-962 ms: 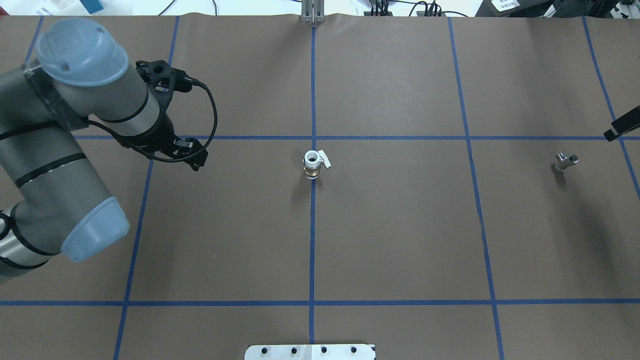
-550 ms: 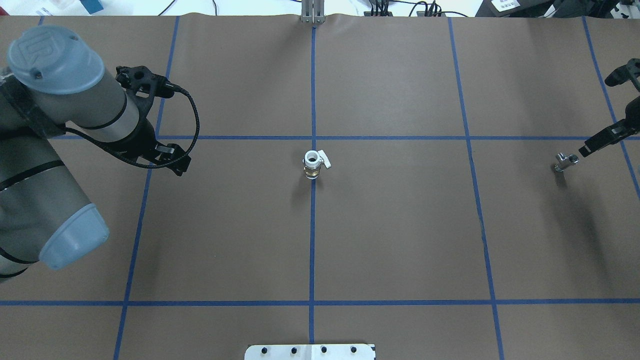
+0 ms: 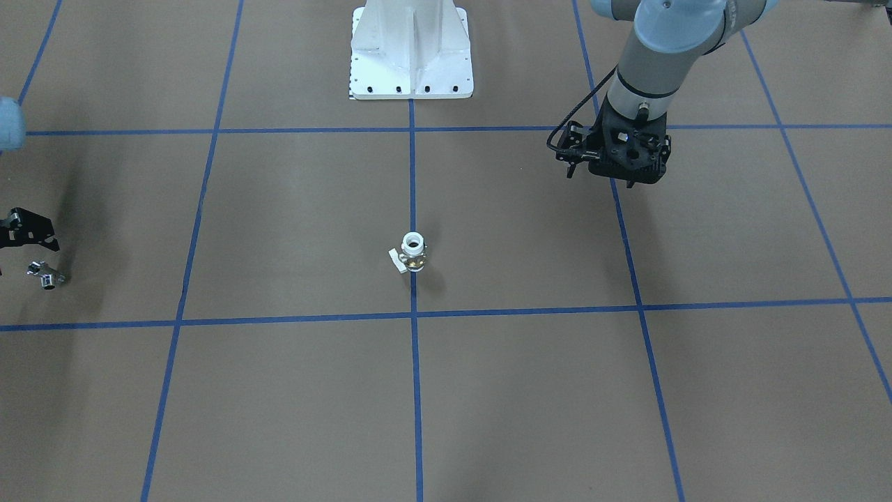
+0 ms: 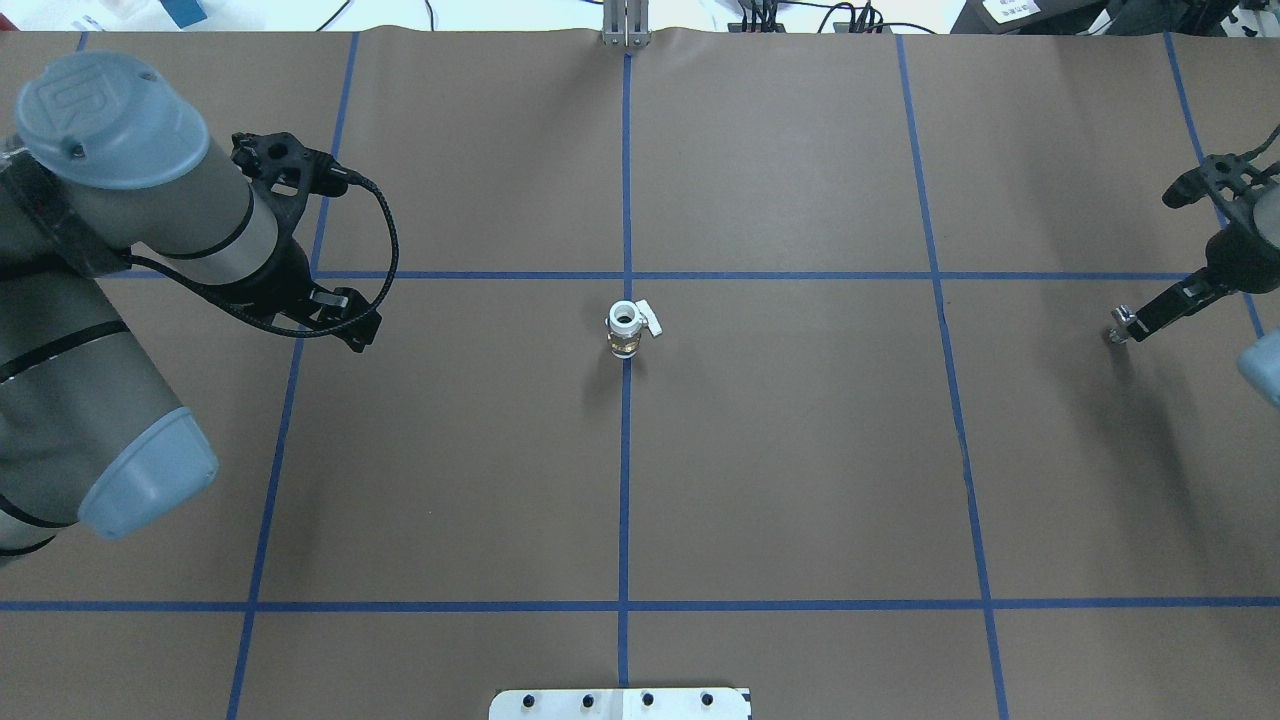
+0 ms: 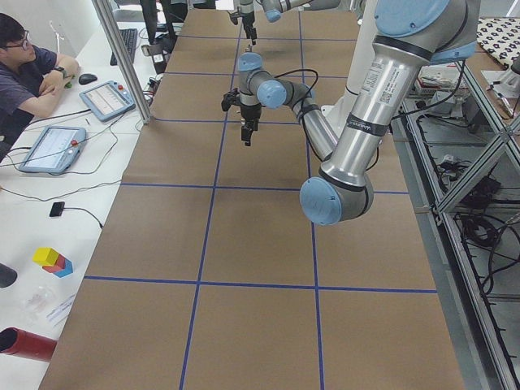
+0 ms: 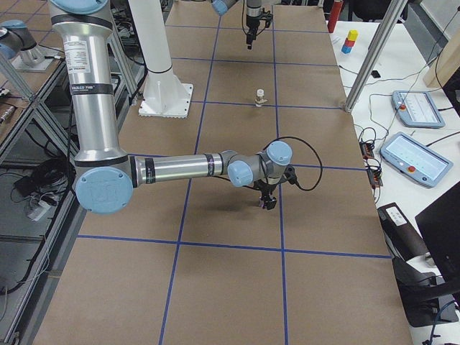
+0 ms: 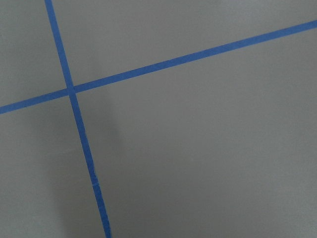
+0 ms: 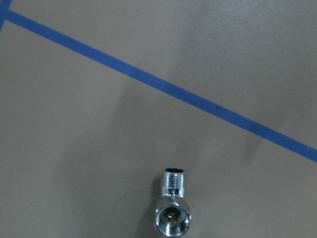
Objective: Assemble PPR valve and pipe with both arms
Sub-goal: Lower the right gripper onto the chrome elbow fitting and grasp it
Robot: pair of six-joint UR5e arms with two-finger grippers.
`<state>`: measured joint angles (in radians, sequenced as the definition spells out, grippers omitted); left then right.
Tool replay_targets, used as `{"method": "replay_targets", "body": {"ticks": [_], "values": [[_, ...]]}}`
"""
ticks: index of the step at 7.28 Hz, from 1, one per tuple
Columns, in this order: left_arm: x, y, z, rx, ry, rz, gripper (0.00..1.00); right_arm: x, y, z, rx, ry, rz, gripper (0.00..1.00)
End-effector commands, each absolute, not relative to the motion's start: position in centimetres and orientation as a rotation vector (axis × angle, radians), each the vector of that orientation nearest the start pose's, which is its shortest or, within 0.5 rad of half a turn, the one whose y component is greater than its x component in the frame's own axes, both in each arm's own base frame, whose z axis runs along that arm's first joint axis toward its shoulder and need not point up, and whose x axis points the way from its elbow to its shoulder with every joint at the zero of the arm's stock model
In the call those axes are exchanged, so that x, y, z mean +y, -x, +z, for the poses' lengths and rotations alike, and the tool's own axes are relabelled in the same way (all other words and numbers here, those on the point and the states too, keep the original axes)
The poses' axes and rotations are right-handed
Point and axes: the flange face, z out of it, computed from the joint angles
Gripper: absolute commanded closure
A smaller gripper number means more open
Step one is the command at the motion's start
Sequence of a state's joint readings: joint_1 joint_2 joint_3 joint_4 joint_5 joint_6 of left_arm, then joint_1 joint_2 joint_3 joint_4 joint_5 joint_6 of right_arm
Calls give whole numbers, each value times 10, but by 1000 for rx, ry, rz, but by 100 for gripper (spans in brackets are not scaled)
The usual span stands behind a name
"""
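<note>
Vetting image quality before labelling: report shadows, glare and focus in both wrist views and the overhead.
Right wrist view: the small shiny chrome fitting is sharp, glinting on its thread; faint soft shadows on brown paper. Left wrist view: only blue tape and a dim, blurred shadow. Overhead view: the white-ended brassy valve casts a soft shadow down-left.

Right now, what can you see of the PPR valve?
The PPR valve is a stubby cylinder: white plastic ring on top with a dark opening, brassy-yellow middle, flat whitish lever sticking out toward the robot's right. It stands upright on the centre blue tape line of the brown table; nothing else touches it.
</note>
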<state>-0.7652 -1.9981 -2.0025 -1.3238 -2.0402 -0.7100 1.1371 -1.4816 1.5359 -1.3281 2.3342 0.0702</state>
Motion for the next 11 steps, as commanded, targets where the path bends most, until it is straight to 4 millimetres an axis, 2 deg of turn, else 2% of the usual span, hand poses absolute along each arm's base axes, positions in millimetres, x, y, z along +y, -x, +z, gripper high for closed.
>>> {"method": "replay_targets", "body": {"ticks": [1, 4, 5, 11], "values": [[-454, -349, 269, 743, -120, 238, 0, -527, 179, 608, -802, -78, -466, 16], [-454, -350, 269, 742, -118, 239, 0, -529, 182, 611, -786, -77, -473, 27], [-454, -350, 269, 742, -118, 239, 0, -534, 184, 607, -788, -83, -475, 33], [-454, -352, 271, 739, -114, 239, 0, -535, 185, 614, -784, -70, -467, 47]]}}
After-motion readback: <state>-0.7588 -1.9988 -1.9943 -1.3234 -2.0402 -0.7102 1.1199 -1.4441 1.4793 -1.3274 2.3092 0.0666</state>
